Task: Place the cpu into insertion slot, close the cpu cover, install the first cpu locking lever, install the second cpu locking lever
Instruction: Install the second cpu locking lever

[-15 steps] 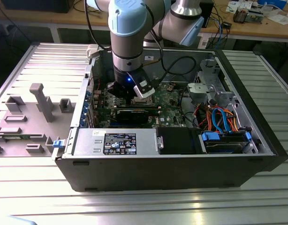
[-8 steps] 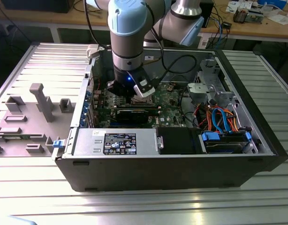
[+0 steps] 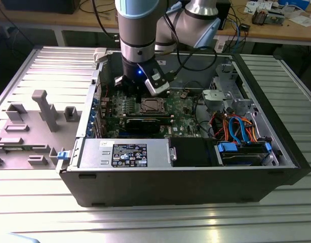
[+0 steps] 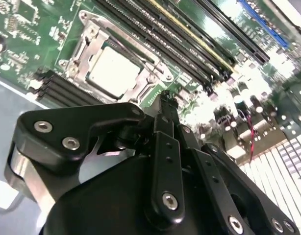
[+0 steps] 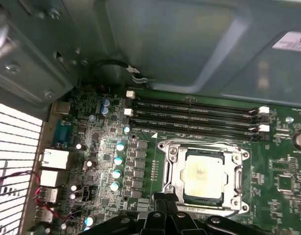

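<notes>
The cpu [image 5: 203, 175] lay seated in the insertion slot [image 5: 172, 169], the cpu cover [image 5: 237, 161] framing it, at lower centre-right of the first wrist view. The gripper [image 4: 166, 100] hovered just beside the socket's near edge, fingers pressed together and holding nothing (fingertips partly cut off). The locking levers were hard to make out beside the memory slots [image 5: 194, 117].

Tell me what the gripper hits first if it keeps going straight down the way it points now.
Most likely the edge of the cpu cover, closed over the cpu. The gripper points at the board just beside it, though depth is hard to judge.
</notes>
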Action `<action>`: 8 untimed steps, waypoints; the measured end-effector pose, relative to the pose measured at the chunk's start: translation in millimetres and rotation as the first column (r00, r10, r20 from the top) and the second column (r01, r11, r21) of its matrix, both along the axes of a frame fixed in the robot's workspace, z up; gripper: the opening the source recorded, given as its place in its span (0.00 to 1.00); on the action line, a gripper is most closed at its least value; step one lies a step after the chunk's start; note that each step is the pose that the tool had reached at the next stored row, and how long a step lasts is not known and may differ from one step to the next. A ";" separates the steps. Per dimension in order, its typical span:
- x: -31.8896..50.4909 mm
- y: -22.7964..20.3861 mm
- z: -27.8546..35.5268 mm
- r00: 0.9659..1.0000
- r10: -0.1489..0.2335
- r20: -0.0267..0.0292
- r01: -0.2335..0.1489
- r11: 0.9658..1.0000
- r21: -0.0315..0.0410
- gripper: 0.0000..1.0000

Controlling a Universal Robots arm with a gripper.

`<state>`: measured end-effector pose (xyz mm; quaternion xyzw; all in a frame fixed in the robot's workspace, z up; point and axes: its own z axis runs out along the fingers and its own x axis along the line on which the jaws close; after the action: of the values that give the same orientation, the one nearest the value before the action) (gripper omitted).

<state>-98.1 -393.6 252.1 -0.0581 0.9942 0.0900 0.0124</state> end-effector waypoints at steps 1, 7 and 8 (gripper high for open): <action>0.0 0.0 3.3 1.000 0.000 0.000 0.000 1.000 0.000 0.11; 4.4 -5.9 7.8 1.000 0.000 -0.018 0.000 1.000 0.000 0.11; 6.0 -7.4 7.5 1.000 0.000 -0.022 0.000 1.000 0.000 0.11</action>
<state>-92.0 -401.0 259.6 -0.0571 0.9942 0.0907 0.0013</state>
